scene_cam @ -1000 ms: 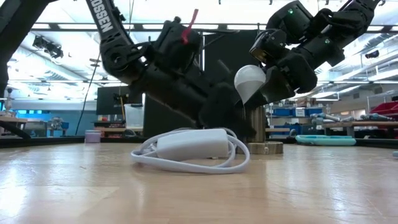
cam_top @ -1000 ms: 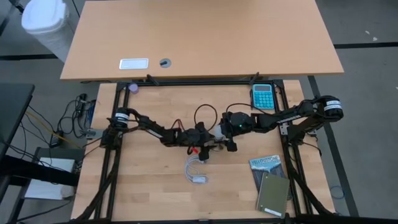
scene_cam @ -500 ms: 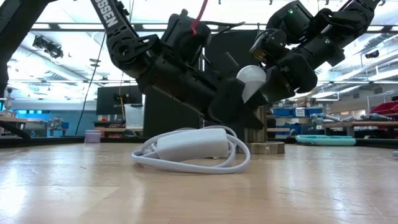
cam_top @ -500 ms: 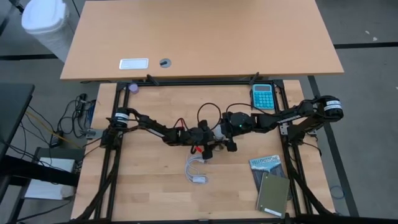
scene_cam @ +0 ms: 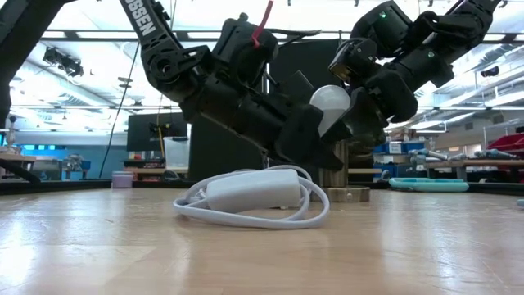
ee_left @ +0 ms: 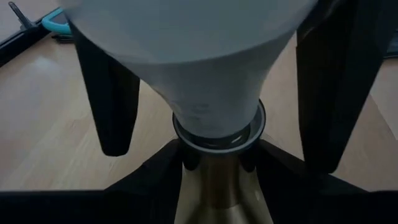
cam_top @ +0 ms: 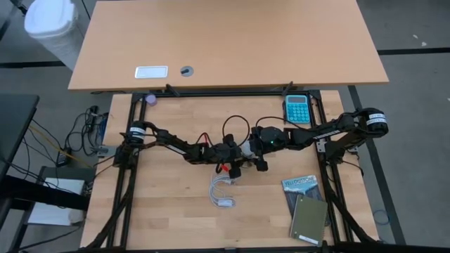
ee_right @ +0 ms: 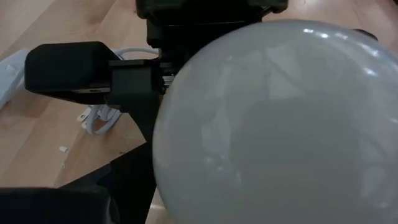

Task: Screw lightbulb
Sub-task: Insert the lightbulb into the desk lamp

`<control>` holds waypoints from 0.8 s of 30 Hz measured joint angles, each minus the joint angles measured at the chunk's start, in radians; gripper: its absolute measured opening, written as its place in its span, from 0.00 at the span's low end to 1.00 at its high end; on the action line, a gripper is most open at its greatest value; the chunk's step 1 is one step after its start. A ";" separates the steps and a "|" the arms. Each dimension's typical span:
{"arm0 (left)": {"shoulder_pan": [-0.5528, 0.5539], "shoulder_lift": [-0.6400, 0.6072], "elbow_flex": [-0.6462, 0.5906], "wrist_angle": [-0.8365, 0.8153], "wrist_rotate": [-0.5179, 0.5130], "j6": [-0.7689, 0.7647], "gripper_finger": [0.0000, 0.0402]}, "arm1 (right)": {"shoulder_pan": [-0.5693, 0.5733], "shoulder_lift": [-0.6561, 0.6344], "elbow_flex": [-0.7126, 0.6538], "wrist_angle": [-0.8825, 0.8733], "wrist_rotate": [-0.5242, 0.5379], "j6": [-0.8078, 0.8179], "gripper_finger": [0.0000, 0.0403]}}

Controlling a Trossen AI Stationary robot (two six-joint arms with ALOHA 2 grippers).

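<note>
Evidently the task stands at its seating stage. The lightbulb (scene_cam: 332, 105) is at the middle of the table (cam_top: 176, 211), raised above the wood and tilted, with both arms meeting on it. The right gripper (cam_top: 254, 150) reaches in from the right side; its two dark fingers (ee_left: 109, 93) flank the frosted globe and appear pressed to it, so the bulb reads as gripped there. The left gripper (cam_top: 235, 156) comes in from the left side, and in its own wrist view its fingers are closed around the brass-coloured socket (ee_left: 217, 186) just below the collar, bracing it.

Done, as far as can be seen: bulb and socket are brought together and lined up. In the left wrist view the bulb's tapered neck enters the socket mouth, a pale ring sits at the join, and none of the screw base shows. Whether the thread is fully hidden because it has been turned home, or only dropped in, cannot be told.

Left, by judgement: the turning itself, or the rest of it, with the right gripper rotating the globe while the left holds the socket firm, then release of both grips. In the low view the socket's round foot (scene_cam: 348, 194) rests near the table surface behind the coiled white cord (scene_cam: 250, 190), which lies slack just in front of the grippers.
</note>
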 joint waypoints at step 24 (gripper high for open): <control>0.000 -0.002 0.001 -0.022 -0.002 -0.016 0.47 | 0.035 -0.105 0.000 -0.113 0.073 0.026 0.77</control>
